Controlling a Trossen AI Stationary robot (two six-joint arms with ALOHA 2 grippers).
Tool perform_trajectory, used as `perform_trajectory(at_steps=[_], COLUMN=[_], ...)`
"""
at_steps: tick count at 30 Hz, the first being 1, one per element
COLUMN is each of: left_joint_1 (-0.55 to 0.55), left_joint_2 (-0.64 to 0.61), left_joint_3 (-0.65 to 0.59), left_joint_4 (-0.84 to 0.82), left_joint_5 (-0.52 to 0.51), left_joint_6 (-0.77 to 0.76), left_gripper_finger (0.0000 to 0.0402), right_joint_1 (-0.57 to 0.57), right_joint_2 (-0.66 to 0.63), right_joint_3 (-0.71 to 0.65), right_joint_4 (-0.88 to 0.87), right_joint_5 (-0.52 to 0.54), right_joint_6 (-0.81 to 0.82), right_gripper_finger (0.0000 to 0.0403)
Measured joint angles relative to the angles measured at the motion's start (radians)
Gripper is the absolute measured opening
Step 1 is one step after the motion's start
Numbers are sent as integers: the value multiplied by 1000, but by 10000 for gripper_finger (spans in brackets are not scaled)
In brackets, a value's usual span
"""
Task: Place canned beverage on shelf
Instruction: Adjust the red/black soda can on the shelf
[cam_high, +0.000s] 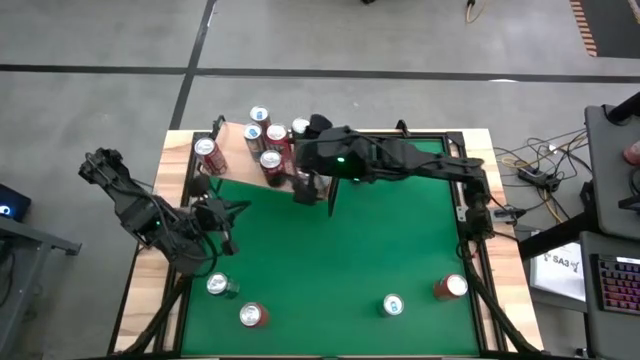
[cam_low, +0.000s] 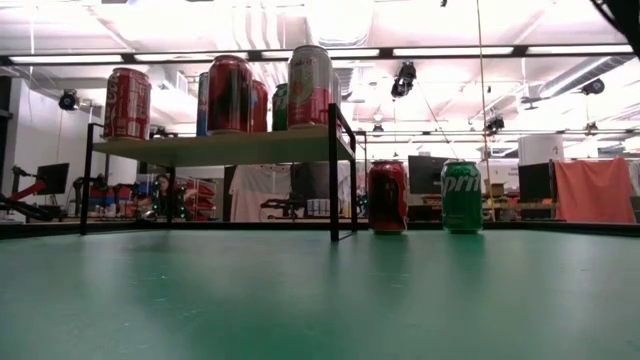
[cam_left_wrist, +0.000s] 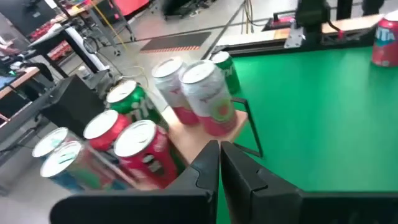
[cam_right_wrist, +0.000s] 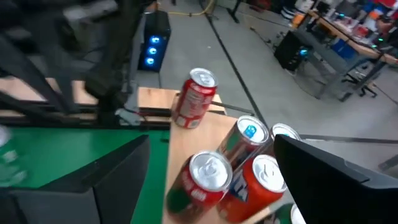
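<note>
right tool (cam_high: 310, 185) spread wide over shelf (cam_high: 232, 160) cans; left tool (cam_high: 228, 210) clenched, empty

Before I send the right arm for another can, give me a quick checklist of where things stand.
1. right gripper open and empty above the shelf: ok.
2. Cans on the shelf upright in the low view: ok.
3. Free room left on the shelf: cannot tell.
4. left gripper shut, raised at the table's left side: ok.
5. Six cans waiting upright on the green table, including the can at bottom right: ok.
</note>
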Motion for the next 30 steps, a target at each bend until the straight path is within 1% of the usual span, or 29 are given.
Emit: perform_trajectory(at_steps=[3,9,12,16,19,22,27,30], left_joint_1=[0,5,24,92,187,313,574,733], left_joint_2=[36,85,93,91,87,87,89,95], left_joint_3=[4,65,104,167,219,274,360,397], left_joint_4=[25,46,44,3,-68,-168,-324,-419], left_joint_5=[9,88,111,211,289,380,551,611], left_joint_6=[0,-2,2,23,25,26,27,28], left_gripper_finger=[0,0,0,0,0,0,0,0], right_joint_1=[34,105,141,185,215,235,242,238], right_joint_2=[-48,-132,-183,-252,-308,-371,-475,-529], right_joint_3=[-1,-34,-89,-190,-274,-352,-465,-526], right_joint_4=[-79,-183,-198,-203,-203,-195,-187,-177], right_joint_5=[-4,-4,-4,-4,-4,-3,4,5], right_joint_6=[16,56,76,113,145,180,246,266], right_gripper_finger=[328,327,327,327,327,327,327,327])
